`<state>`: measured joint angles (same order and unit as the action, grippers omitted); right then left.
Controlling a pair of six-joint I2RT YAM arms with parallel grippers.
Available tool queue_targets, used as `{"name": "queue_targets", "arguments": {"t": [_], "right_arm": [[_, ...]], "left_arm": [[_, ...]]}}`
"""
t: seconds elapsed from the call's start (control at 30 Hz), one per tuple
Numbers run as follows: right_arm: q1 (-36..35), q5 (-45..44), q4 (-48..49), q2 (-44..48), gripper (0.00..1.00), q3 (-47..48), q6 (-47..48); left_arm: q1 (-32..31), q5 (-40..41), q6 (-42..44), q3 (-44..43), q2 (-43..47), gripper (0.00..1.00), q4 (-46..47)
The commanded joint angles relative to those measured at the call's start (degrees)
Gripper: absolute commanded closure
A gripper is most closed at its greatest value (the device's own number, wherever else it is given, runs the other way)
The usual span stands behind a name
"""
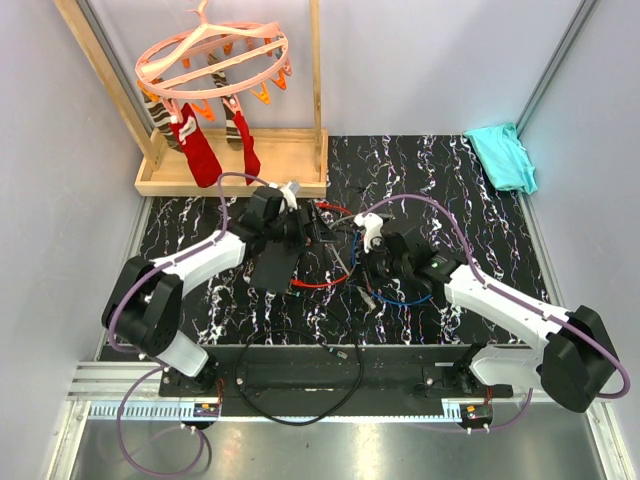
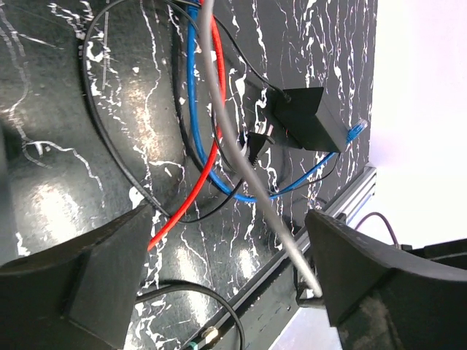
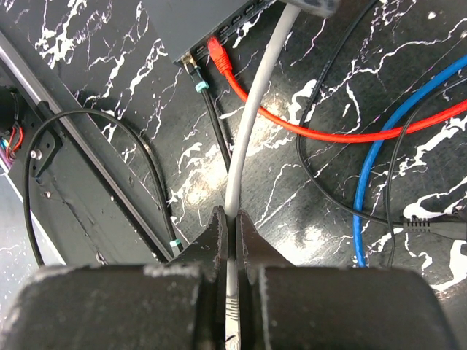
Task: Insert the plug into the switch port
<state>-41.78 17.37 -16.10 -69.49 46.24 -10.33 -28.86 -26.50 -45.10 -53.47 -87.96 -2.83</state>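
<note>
The flat black switch (image 1: 272,270) lies on the marbled table between my arms. Its port edge (image 3: 233,33) shows at the top of the right wrist view, with a red plug (image 3: 217,52) seated in one port. My right gripper (image 3: 235,215) (image 1: 368,272) is shut on a grey cable (image 3: 252,124) that runs up toward that edge and vanishes behind a dark part. The grey cable's own plug is hidden. My left gripper (image 2: 230,219) (image 1: 300,218) is open wide, and the grey cable (image 2: 233,138) passes between its fingers.
Red (image 3: 306,131), blue (image 3: 379,168) and black cables tangle on the table. A narrower black block (image 2: 306,120) sits by a blue cable end (image 2: 355,130). The metal rail (image 3: 87,168) borders the near edge. A wooden frame (image 1: 230,170) and teal cloth (image 1: 500,155) stand at the back.
</note>
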Motion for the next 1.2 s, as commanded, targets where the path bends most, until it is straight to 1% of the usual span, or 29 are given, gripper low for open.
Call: {"name": "queue_targets", "arguments": {"t": [0.0, 0.13, 0.17, 0.23, 0.27, 0.33, 0.37, 0.47, 0.5, 0.53, 0.6, 0.63, 0.67, 0.73, 0.77, 0.8, 0.83, 0.87, 0.9, 0.93, 1.0, 1.03, 1.07, 1.17], "right_arm": [[-1.02, 1.79, 2.56, -0.38, 1.0, -0.8, 0.4], [-1.29, 1.97, 2.65, -0.2, 1.0, -1.68, 0.48], [-1.46, 2.06, 2.65, -0.03, 1.0, -1.94, 0.74], [-1.64, 2.58, 2.56, 0.15, 1.0, -2.2, 0.92], [-1.64, 2.76, 2.65, 0.24, 1.0, -2.29, 1.1], [-1.81, 2.94, 2.65, 0.41, 1.0, -2.47, 1.01], [-1.9, 3.02, 2.56, 0.5, 1.0, -2.56, 1.1], [-1.99, 3.03, 2.65, 0.41, 1.0, -2.47, 1.1], [-1.99, 3.2, 2.56, 0.24, 1.0, -2.47, 1.1], [-1.99, 3.2, 2.65, 0.15, 1.0, -2.38, 1.1], [-1.99, 3.11, 2.39, 0.15, 0.99, -2.21, 0.57], [-1.99, 2.59, 2.21, 0.24, 0.94, -1.68, -0.3], [-1.99, 0.76, 2.04, 0.5, 0.78, -1.24, -1.09], [-1.9, -1.97, 1.42, 1.02, 0.62, 0.59, -3.98], [-1.82, -6.25, 0.9, 1.46, 0.55, 1.56, -5.04], [-1.47, -8.73, -0.41, 1.55, 0.45, 2.62, -6.27], [-0.94, -11.01, -1.21, 1.55, 0.43, 4.89, -9.33], [-0.33, -15.65, -2.09, 1.21, 0.4, 6.04, -11.19], [1.16, -17.17, -3.57, 0.86, 0.37, 7.1, -13.38], [2.31, -19.97, -4.11, 0.59, 0.36, 8.59, -18.97], [4.15, -21.84, -4.29, -0.81, 0.33, 9.13, -24.19], [5.55, -22.72, -4.29, -1.6, 0.32, 9.48, -28.56], [6.0, -25.08, -4.21, -3.09, 0.31, 9.48, -30.52], [8.02, -26.85, -4.38, -6.34, 0.28, 9.49, -37.82]], "left_arm": [[-1.02, -1.89, -0.34, -3.21, -1.86, 0.17, 4.06], [-1.64, -2.68, -0.34, -3.74, -3.09, 0.32, 4.41], [-1.98, -2.77, -0.34, -3.83, -3.27, 0.39, 4.41], [-2.16, -3.38, -0.34, -3.92, -3.97, 0.46, 4.67], [-2.51, -3.56, -0.34, -4.01, -4.32, 0.54, 4.76], [-2.86, -4.26, -0.08, -3.83, -4.59, 0.65, 5.03], [-3.3, -4.52, 0.1, -3.66, -4.67, 0.75, 5.11], [-3.92, -4.61, 0.72, -2.61, -4.24, 0.88, 5.29], [-4.01, -4.7, 0.89, -1.64, -3.8, 0.98, 5.38], [-4.18, -4.7, 0.98, -1.11, -3.45, 1.0, 5.73], [-4.36, -3.74, 1.33, 0.91, -1.61, 1.0, 6.08], [-4.53, -3.12, 1.94, 1.78, -0.73, 1.0, 6.08], [-4.54, -2.33, 2.21, 3.62, 1.2, 1.0, 6.08], [-4.89, 0.04, 3.0, 5.65, 3.4, 1.0, 6.17], [-5.15, 0.83, 3.35, 7.75, 5.85, 1.0, 6.17], [-5.41, 2.58, 3.53, 8.9, 7.09, 1.0, 6.17], [-5.94, 3.64, 3.7, 9.96, 8.5, 1.0, 6.17], [-6.38, 4.78, 3.71, 12.06, 11.12, 1.0, 6.17], [-6.73, 6.88, 3.71, 12.95, 12.45, 1.0, 6.17], [-7.43, 8.03, 3.71, 13.91, 13.77, 1.0, 6.17], [-8.31, 10.75, 3.53, 16.55, 17.64, 1.0, 6.17], [-8.84, 11.47, 3.44, 17.34, 18.78, 1.0, 6.08], [-9.02, 11.91, 3.53, 18.57, 20.71, 1.0, 5.91], [-9.46, 13.67, 3.35, 20.42, 23.61, 1.0, 4.94]]}}
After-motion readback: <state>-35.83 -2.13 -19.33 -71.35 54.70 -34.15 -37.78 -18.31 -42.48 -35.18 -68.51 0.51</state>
